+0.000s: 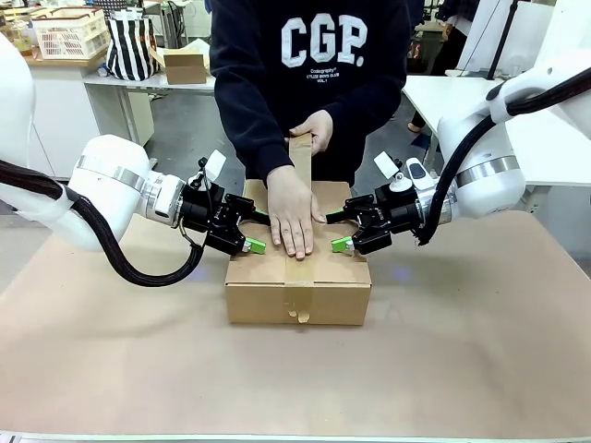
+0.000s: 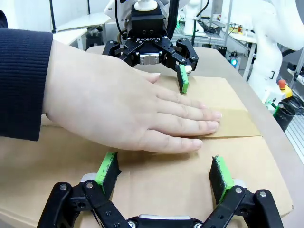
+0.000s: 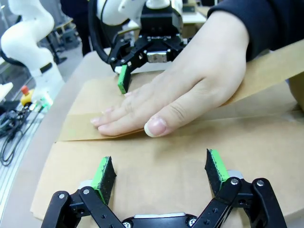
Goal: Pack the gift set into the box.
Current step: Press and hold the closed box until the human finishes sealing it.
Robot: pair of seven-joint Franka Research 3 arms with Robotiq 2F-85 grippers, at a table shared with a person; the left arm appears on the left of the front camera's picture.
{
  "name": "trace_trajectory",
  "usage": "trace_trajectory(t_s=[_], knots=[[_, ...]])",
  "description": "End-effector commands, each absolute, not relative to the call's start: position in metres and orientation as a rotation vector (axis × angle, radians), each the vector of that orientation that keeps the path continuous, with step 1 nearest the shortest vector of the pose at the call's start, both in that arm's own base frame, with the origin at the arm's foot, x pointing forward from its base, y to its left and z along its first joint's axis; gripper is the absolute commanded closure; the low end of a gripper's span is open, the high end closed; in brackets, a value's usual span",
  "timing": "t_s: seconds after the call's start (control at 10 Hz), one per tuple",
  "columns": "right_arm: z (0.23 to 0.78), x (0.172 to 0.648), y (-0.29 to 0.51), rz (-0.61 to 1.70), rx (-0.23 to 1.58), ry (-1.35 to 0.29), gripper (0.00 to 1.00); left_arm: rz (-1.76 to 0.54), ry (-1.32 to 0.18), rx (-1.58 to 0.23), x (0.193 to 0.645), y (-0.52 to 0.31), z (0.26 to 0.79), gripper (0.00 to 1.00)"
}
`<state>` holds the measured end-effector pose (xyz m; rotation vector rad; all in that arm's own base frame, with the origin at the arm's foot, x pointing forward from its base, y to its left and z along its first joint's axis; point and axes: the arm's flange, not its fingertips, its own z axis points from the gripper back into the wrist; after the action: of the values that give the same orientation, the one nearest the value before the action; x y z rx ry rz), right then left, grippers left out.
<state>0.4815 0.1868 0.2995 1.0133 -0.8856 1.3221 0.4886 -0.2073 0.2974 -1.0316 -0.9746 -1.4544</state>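
The box [image 1: 323,295] sits at the table's middle with its top flaps closed; the gift set is out of view. A person's hand [image 1: 294,212] lies flat on the top seam, smoothing a strip of brown tape [image 1: 300,157] that the other hand holds up at the far edge. My left gripper [image 1: 251,231] [image 2: 164,166] is open, its pads low over the box's left top. My right gripper [image 1: 340,231] [image 3: 161,171] is open over the right top. Neither holds anything. The box top [image 2: 161,185] [image 3: 156,156] lies under each pair of fingers.
Brown paper covers the table [image 1: 462,351]. The person stands close against the far edge. Behind, a bench carries a small carton [image 1: 185,66], a striped bag [image 1: 129,46] and a white basket [image 1: 69,32]. A white table [image 1: 443,92] stands at the back right.
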Motion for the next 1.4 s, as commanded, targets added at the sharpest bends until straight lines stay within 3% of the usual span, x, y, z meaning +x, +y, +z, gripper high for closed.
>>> trace_trajectory(t_s=[0.0,1.3], knots=[[0.2973,0.4809,0.1871,1.320,1.009,-0.878,0.00,-1.446,-0.981,-1.031,0.4867,-0.2062,0.2938,0.00],[0.2973,0.4809,0.1871,1.320,1.009,-0.878,0.00,-1.446,-0.981,-1.031,0.4867,-0.2062,0.2938,0.00]])
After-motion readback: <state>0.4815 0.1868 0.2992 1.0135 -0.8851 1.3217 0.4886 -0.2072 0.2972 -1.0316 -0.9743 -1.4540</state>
